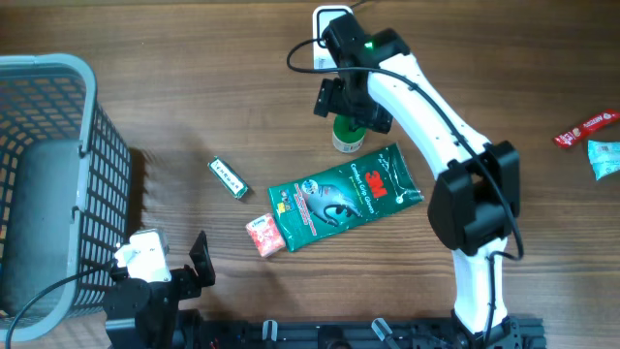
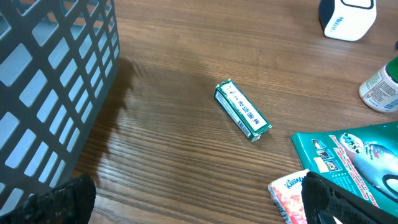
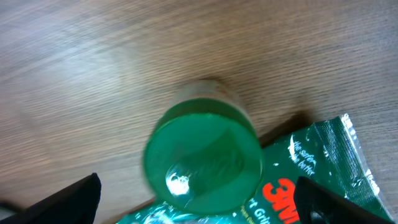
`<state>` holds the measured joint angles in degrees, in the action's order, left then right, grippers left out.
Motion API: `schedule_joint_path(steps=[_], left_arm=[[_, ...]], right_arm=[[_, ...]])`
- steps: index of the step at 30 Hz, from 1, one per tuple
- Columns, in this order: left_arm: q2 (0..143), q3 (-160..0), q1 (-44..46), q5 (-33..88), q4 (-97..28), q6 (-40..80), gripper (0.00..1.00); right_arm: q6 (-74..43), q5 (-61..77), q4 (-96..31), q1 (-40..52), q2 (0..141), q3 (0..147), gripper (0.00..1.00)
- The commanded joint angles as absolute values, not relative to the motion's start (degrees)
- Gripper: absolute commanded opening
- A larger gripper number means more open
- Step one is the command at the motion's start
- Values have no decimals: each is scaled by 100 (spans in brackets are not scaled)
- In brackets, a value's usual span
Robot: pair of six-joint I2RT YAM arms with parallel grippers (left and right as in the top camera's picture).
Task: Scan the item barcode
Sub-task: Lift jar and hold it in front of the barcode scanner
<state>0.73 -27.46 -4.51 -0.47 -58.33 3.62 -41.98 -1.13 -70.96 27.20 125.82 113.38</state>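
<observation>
Beneath the right gripper [image 1: 351,109]: the bottle [image 1: 348,136] stands upright on the wooden table [image 1: 194,78], near the scanner [image 1: 329,21] and just beside the 3M packet [image 1: 347,196].
Bottle: round, with a glossy green cap and a pale printed label. On that curved side, the barcode probably needs turning toward the scanner.
Right gripper: fingers spread wide on either side of the cap, gripping nothing. It is centred overhead, which suits a top-down grasp.
Scanner: smooth white housing at the far edge, close enough for a short carry.
3M packet: flat, crinkled green foil.
Left gripper [image 2: 199,202]: fingers wide apart and empty, raised beside the grey lattice basket [image 1: 58,68], apparently parked clear of the work.
</observation>
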Motion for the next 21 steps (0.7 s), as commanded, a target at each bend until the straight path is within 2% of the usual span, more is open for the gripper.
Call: schedule_joint_path(steps=[1,6,8,16,21], left_arm=[[34,-2716,-462,21,-5817,390,100],[34,-2716,-462,21,-5817,390,100],[34,-2716,-462,21,-5817,392,100],[34,-2716,-462,21,-5817,390,100],[34,-2716,-462,21,-5817,390,100]], right_arm=[[-3889,-276,-7155,2703,13045,11312,99],[-3719,-279,-7120,2689,13410,11312,99],[-3704,-235,-7022,2674,13441,11312,90],[-3459,139,-6825,2613,13837,11321,84],[-3146,849,-7297,2198,13799,11520,64]])
